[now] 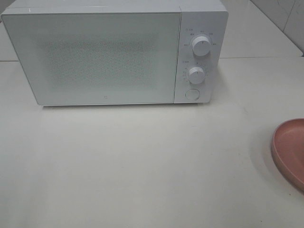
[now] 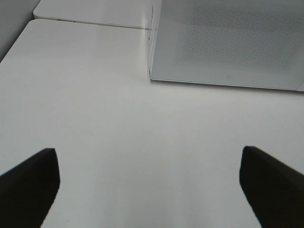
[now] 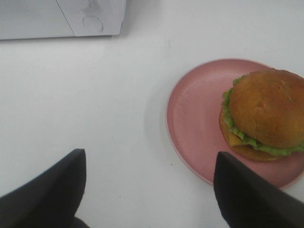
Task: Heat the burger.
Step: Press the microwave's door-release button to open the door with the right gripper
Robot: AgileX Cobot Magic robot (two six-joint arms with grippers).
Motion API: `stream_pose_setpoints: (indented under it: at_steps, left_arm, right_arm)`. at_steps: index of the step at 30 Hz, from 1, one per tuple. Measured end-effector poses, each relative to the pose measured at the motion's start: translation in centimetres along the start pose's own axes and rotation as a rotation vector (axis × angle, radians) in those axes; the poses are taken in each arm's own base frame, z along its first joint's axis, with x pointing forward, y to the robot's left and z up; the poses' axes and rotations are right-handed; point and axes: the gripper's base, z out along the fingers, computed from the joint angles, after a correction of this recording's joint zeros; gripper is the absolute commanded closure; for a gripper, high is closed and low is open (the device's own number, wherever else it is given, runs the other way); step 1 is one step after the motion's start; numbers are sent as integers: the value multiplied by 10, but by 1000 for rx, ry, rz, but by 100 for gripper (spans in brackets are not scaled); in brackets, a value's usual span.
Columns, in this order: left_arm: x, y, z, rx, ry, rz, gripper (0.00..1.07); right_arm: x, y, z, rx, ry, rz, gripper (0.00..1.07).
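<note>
Microwave (image 1: 95, 57): standing white on the table (image 1: 142, 166), door shut.
Controls: upper dial (image 1: 202, 46) and lower dial (image 1: 195, 74) sitting on the microwave's right panel, round button (image 1: 192, 94) sitting just below them.
Pink plate (image 1: 290, 149): resting in front of the microwave, off to its right, well apart.

Fingers (image 2: 28, 185) of left gripper (image 2: 148, 156) spread wide; right gripper (image 3: 149, 159) fingers (image 3: 251, 194) likewise spread.
</note>
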Motion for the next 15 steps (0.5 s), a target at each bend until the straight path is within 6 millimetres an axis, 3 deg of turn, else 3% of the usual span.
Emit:
stream_pose_setpoints:
  at_steps: [15]
  left_arm:
    - [0,0,0,0,0,0,9]
  right_arm:
    - [-39,6,41,-12,-55,6,38]
